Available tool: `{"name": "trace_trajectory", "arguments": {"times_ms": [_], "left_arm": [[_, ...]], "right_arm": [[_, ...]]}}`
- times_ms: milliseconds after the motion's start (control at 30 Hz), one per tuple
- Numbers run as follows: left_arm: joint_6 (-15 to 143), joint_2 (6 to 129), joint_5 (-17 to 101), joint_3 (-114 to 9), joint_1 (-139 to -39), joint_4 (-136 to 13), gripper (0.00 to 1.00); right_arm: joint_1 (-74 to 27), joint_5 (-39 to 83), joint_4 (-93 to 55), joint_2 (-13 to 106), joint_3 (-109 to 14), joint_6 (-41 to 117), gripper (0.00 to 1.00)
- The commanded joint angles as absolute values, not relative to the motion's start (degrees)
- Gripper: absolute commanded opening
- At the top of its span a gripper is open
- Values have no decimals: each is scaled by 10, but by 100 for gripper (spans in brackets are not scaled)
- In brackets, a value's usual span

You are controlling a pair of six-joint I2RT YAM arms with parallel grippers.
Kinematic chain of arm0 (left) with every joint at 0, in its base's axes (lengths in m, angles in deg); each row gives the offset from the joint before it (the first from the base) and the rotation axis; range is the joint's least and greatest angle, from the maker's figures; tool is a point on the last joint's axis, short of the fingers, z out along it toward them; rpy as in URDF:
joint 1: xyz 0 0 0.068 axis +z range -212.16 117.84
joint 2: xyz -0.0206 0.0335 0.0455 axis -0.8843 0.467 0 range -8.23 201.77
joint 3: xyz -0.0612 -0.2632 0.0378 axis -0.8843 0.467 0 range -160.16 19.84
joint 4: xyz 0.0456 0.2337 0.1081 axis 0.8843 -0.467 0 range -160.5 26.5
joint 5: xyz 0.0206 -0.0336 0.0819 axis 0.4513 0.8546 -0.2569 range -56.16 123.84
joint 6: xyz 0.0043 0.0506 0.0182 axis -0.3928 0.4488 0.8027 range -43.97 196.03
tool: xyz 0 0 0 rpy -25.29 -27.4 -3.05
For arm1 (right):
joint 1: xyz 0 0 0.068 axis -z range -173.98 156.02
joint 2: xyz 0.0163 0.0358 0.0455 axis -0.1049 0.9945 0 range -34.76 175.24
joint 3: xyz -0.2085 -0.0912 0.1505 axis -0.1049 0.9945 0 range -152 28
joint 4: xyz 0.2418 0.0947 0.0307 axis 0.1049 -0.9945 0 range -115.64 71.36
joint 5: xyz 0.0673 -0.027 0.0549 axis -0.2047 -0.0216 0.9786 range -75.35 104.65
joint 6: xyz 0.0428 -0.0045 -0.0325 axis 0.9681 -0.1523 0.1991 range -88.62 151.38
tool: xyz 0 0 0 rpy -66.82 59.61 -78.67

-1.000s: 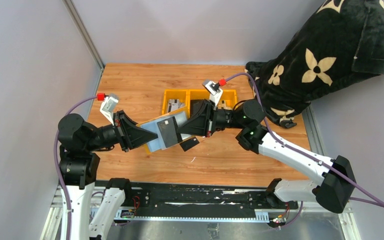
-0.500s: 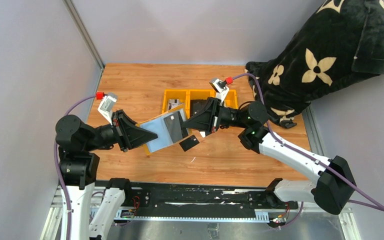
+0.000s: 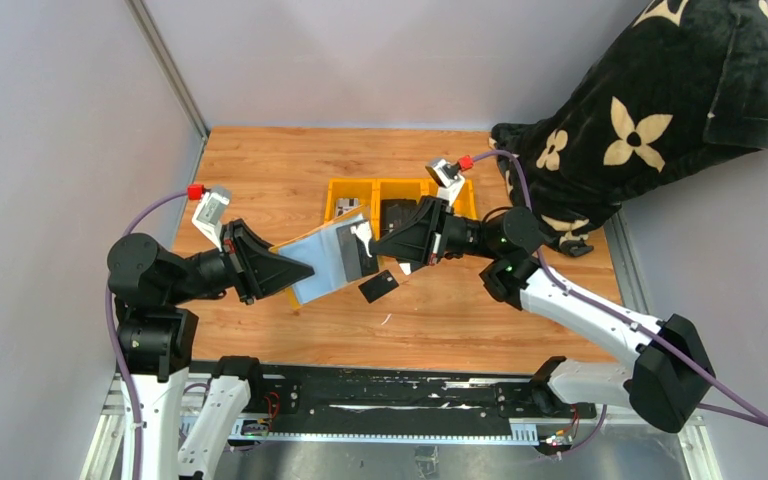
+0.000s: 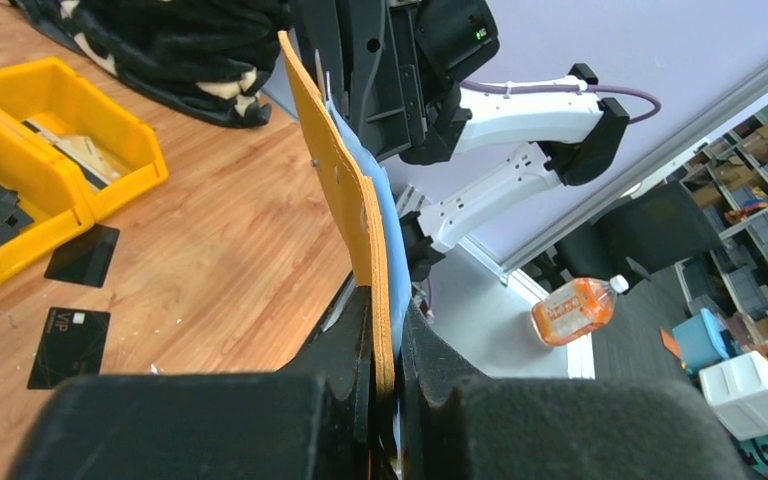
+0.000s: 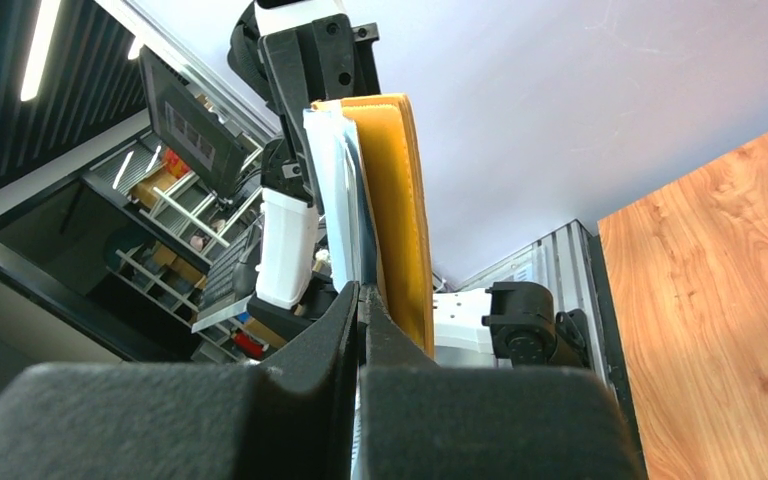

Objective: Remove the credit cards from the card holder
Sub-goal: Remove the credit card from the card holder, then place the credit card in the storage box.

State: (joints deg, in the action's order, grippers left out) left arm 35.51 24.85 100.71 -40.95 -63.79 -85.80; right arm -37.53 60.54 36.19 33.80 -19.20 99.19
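While my left gripper [image 3: 298, 272] is clamped on the near end of the open card holder [image 3: 315, 265], tilted above the table [image 3: 260, 170] at frame centre, my right gripper [image 3: 378, 249] is pinched shut at its far edge, seemingly on a dark card [image 3: 353, 252] against the grey-blue lining. I should pull straight out along the pocket while my left holds firm. A plain black card [image 4: 82, 255] and a VIP-marked black card [image 4: 68, 345] lie on the wood, lower left.
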Motion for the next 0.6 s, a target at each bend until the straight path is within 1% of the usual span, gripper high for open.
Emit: {"name": "trace_trajectory", "arguments": {"times_ms": [0,200,333,400,433,533,567], "left_arm": [[363,242,1002,-414,-635,-843,0],[462,237,956,-443,-636,-923,0],[511,230,935,-443,-636,-955,0],[543,228,926,-445,-636,-976,0],[564,228,923,-446,-635,-986,0],[599,225,928,-450,-635,-1015,0],[605,223,933,-451,-636,-1020,0]], "right_arm": [[-344,596,347,314,-175,983,0],[-253,612,341,294,-162,1023,0],[-216,630,343,294,-156,1043,0],[-201,635,301,292,-159,1018,0],[-189,633,250,290,-164,996,0],[-160,615,183,298,-163,951,0],[-155,606,141,303,-172,922,0]]}}
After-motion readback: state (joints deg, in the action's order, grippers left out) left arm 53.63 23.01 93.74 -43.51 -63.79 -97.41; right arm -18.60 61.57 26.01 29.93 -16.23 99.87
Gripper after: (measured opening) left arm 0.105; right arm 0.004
